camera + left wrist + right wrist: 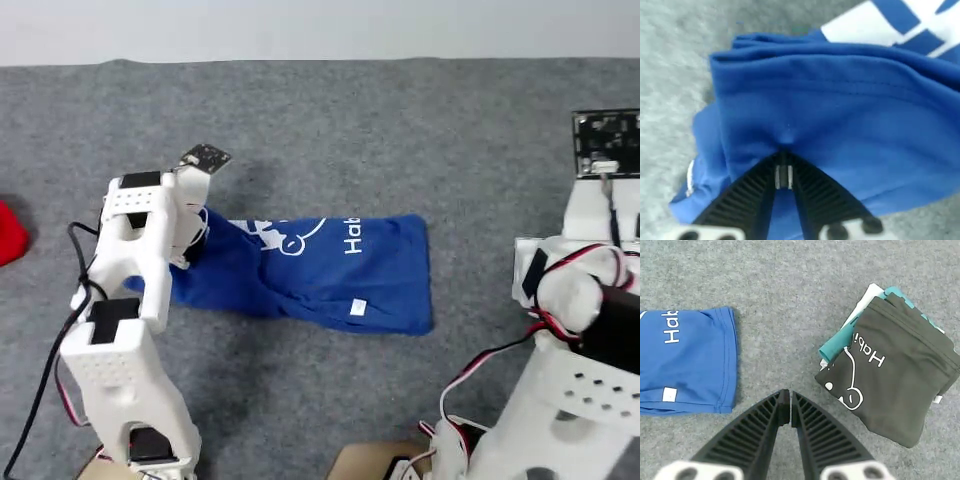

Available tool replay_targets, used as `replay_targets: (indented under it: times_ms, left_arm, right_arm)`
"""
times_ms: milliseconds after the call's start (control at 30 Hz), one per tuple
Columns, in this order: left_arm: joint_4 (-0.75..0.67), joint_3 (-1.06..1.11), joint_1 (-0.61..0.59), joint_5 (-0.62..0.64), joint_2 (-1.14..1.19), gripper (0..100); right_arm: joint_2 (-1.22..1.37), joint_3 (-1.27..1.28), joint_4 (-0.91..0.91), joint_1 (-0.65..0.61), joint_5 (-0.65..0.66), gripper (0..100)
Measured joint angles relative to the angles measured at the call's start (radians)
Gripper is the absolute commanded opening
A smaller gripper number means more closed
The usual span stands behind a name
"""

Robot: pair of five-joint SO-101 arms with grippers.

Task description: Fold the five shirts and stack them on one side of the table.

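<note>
Left wrist view: left tool (783, 172) clamped on blue shirt (850, 115) edge, likely to draw fold across; shirt lay mid table (400, 120); right tool (790, 407) closed, empty, beside folded stack (895, 380), clear of fold.

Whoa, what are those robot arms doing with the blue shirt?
They are folding shirts. The left gripper pinches one end of the blue shirt, which lies partly folded in the middle of the grey table. The right gripper is shut on nothing, above bare table between the blue shirt and a pile with a dark shirt on top and a teal shirt under it. A red thing lies at the table's edge.
</note>
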Motion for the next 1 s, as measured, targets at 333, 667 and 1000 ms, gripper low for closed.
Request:
replay_targets:
  times_ms: [333, 667, 1000]
  left_arm:
    - [0.203, -0.002, -0.002, -0.043, -0.009, 0]
    - [0.261, 0.173, -0.005, -0.098, -0.127, 0]
    - [0.247, 0.196, -0.005, -0.098, -0.14, 0]
  right_arm:
    - [0.0, 0.0, 0.0, 0.0, 0.0, 1.7]
    - [0.0, 0.0, 0.0, 0.0, 0.0, 1.7]
    - [0.0, 0.0, 0.0, 0.0, 0.0, 1.7]
